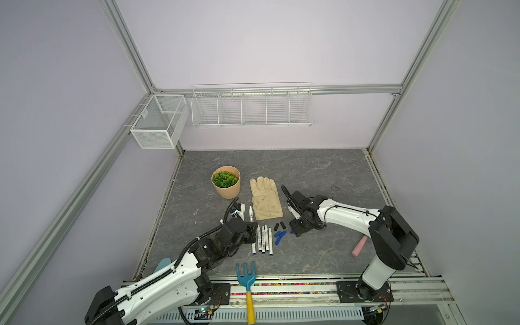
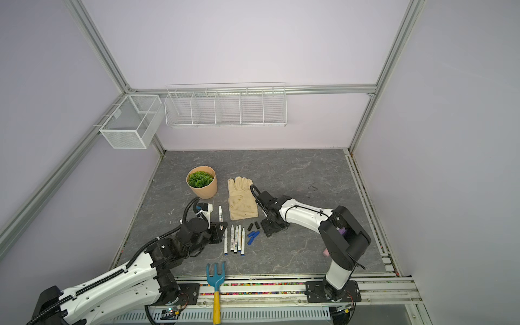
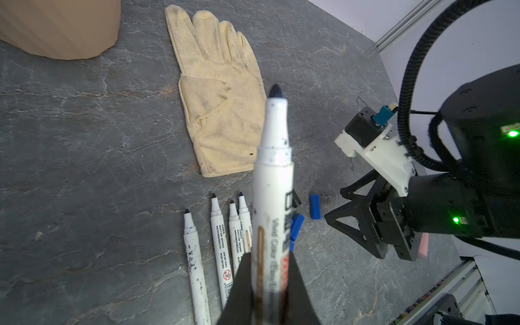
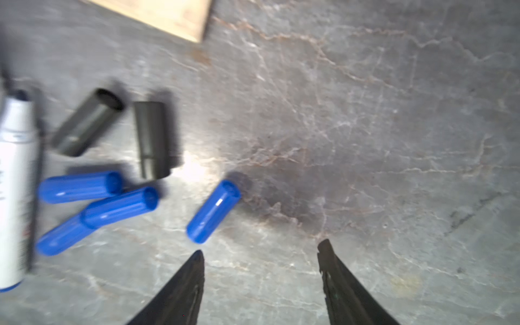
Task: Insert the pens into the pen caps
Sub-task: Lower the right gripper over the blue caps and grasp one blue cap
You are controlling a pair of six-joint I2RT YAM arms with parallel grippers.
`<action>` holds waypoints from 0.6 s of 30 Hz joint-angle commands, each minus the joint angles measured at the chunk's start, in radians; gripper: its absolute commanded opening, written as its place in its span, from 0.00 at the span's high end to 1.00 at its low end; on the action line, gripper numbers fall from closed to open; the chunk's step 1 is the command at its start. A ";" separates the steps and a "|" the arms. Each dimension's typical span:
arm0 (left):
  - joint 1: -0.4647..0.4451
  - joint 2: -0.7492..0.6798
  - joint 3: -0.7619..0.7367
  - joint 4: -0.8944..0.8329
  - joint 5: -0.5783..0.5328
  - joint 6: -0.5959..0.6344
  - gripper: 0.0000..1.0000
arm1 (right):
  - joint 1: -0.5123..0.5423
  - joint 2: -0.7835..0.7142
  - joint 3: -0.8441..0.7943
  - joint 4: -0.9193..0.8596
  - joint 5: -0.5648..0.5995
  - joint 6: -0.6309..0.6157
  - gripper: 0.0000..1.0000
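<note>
The grey desk (image 1: 309, 174) carries a cream glove (image 1: 266, 198) lying flat ahead of the left end effector (image 3: 268, 254). The glove sits beyond the tip of the white pen (image 3: 274, 157), on whose barrel that end effector is clamped tight, the uncapped dark tip pointing away from it. A row of uncapped pens (image 3: 221, 239) lies on the desk below and to one side of it. The right end effector (image 4: 261, 247) hovers over bare desk, jaws well apart and empty; one blue cap (image 4: 213, 211) lies just ahead of one fingertip, outside the gap, with three more blue caps (image 4: 81, 187) and two black caps (image 4: 152, 138) farther out on that side.
</note>
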 commanded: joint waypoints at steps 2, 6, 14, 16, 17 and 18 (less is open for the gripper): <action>0.003 0.005 -0.008 0.024 0.006 0.000 1.00 | 0.001 -0.018 0.001 0.025 -0.087 0.026 0.35; 0.003 0.003 -0.011 0.027 0.007 -0.001 1.00 | 0.001 0.028 0.030 0.018 -0.102 0.042 0.42; 0.003 -0.004 -0.010 0.018 0.007 0.004 1.00 | 0.001 0.109 0.084 -0.004 -0.100 0.047 0.57; 0.003 -0.002 -0.008 0.018 0.006 0.005 1.00 | 0.001 0.124 0.095 -0.009 -0.095 0.049 0.59; 0.003 -0.001 -0.008 0.020 0.007 0.006 1.00 | 0.002 0.133 0.098 -0.013 -0.090 0.051 0.60; 0.003 -0.002 -0.008 0.020 0.008 0.005 1.00 | 0.002 0.137 0.101 -0.014 -0.084 0.053 0.61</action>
